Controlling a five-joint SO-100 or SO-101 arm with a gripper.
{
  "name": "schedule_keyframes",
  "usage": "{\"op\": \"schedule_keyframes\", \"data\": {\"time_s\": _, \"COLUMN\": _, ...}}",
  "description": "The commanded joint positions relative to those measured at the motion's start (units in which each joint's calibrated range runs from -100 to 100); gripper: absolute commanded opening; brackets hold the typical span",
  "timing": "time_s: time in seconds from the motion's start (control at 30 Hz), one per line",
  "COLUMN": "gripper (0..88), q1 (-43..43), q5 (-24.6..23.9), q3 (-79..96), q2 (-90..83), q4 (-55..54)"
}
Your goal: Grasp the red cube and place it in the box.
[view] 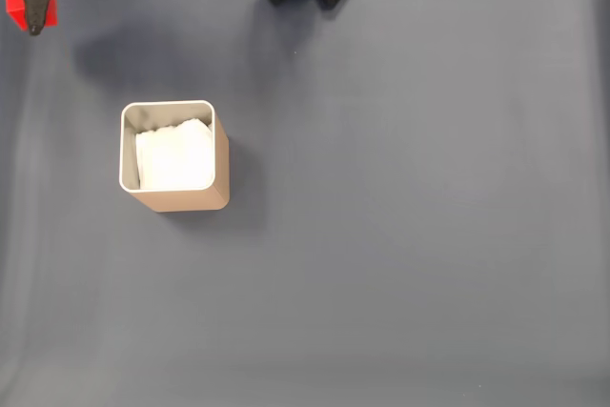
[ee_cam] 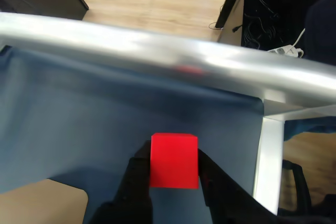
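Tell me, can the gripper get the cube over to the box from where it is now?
Probably yes. The gripper is shut on the red cube, and in the fixed view only bare mat lies between it and the box, whose top is open.

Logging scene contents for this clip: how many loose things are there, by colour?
Red: 1, the red cube, held between the jaws of the gripper.
Tan: 1, the box, with white padding inside.
Total: 2.

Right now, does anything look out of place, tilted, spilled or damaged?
Nothing stands out. The box stands upright on the table, white padding inside, and the gripper holds the red cube squarely near the table's edge.
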Motion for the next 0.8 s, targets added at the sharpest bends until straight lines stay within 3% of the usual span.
{"op": "schedule_keyframes", "data": {"time_s": 0.0, "gripper": 1.8, "q1": -2.0, "q5": 0.0, "q3": -5.4, "q2": -3.4, "q4": 2.6}}
{"op": "schedule_keyframes", "data": {"time_s": 0.77, "gripper": 1.4, "q1": -15.1, "q5": 1.6, "q3": -14.4, "q2": -9.8, "q4": 14.7}}
